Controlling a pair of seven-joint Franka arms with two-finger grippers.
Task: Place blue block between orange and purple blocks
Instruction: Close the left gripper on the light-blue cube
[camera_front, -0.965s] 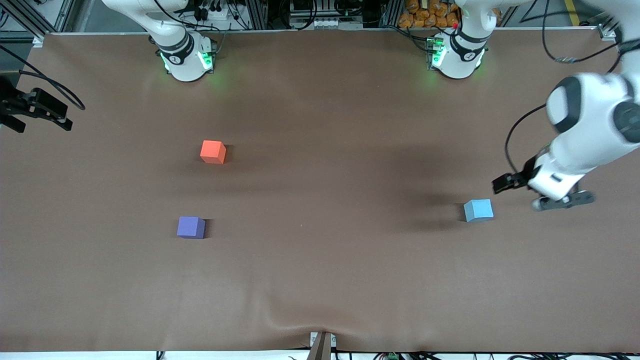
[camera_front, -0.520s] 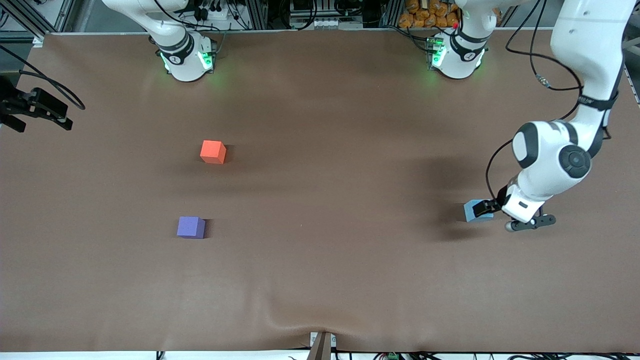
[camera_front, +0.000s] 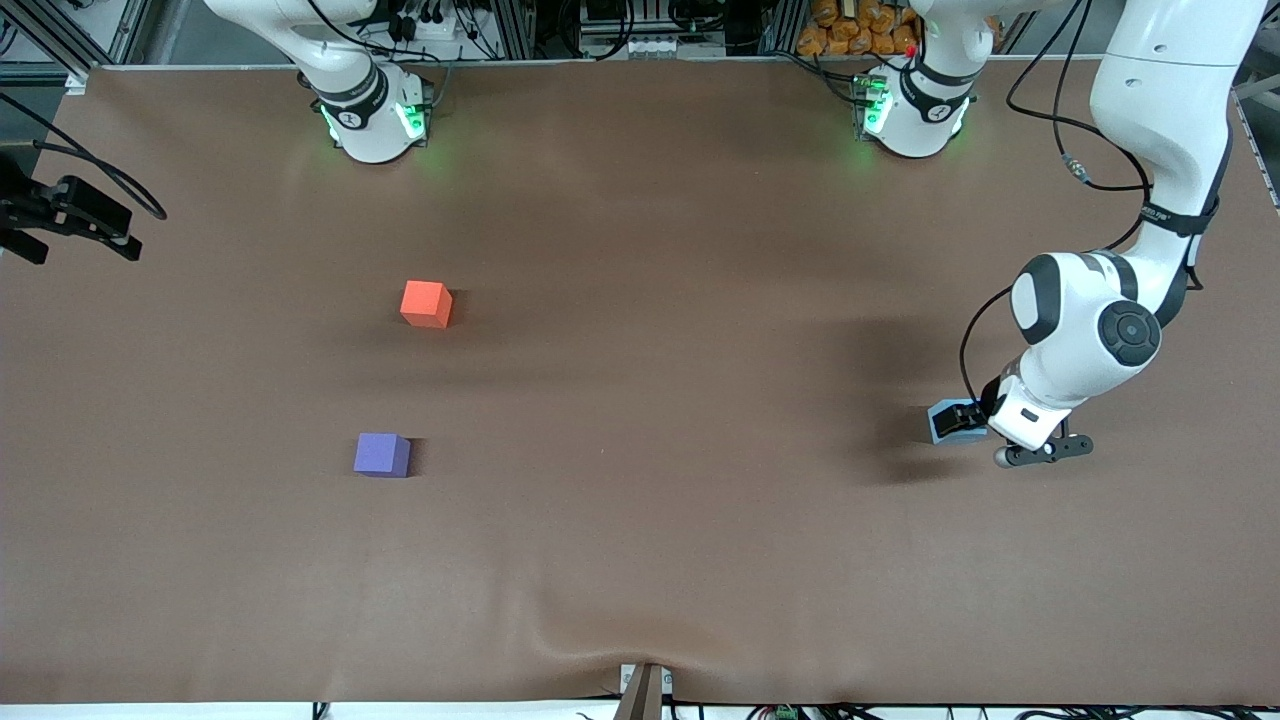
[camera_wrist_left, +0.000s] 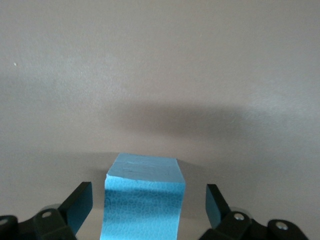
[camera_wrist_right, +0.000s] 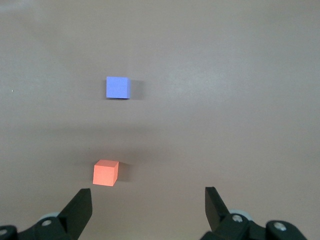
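- Blue block sits on the brown desk toward the left arm's end; the left pincer is down around it, one finger on either side

- In the left wrist view the blue block stands between the two fingers with a gap of bare desk on each side; the left pincer is spread wide and has hold of nothing; neither pad touches the block

- Orange block and purple block lie well apart from the left pincer, toward the right arm's end of the desk; purple is nearer to the front camera than orange; a bare stretch of desk lies between the two, and another between them and the left pincer

- Right pincer hangs at the edge of the desk at the right arm's end, waiting; its wrist view shows its fingers spread wide and empty, with the orange block and the purple block on the desk below

- Hard to make out: from the front the left arm's wrist covers part of the blue block; the left wrist view cuts off the block's lower part; most of the right arm lies outside the front view
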